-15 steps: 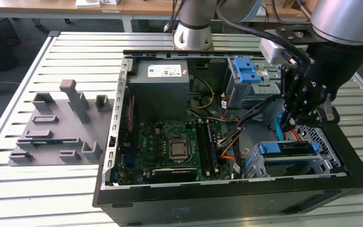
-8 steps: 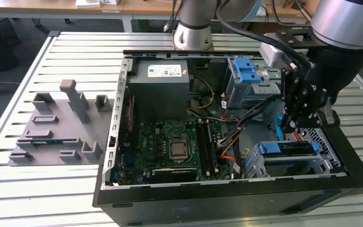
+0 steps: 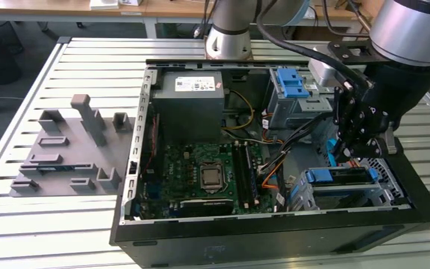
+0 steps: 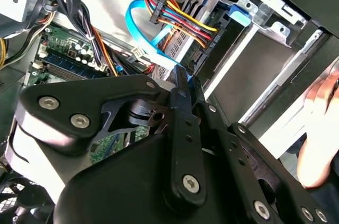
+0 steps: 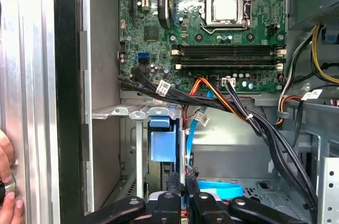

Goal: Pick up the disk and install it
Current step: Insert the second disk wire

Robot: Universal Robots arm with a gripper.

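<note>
- The gripper hangs inside the computer case, above the drive cage; fingers nearly closed, whether clamping anything I cannot tell.
- The disk sits in that cage at the motherboard's three o'clock; press squarely, minding the cables.

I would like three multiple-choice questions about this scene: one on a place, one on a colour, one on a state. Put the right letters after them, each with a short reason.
1. Where is the gripper?
A) outside the computer case, at the exterior view's left
B) over the case, at the exterior view's right
C) over the case's middle

2. The motherboard is:
A) red
B) green
C) white

3. The case is:
A) open, its inside showing
B) closed by a panel
C) standing upright

Answers: 1 B, it hangs above the drive bays. 2 B, the board around the processor socket is green. 3 A, the board and cables are seen from above.
</note>
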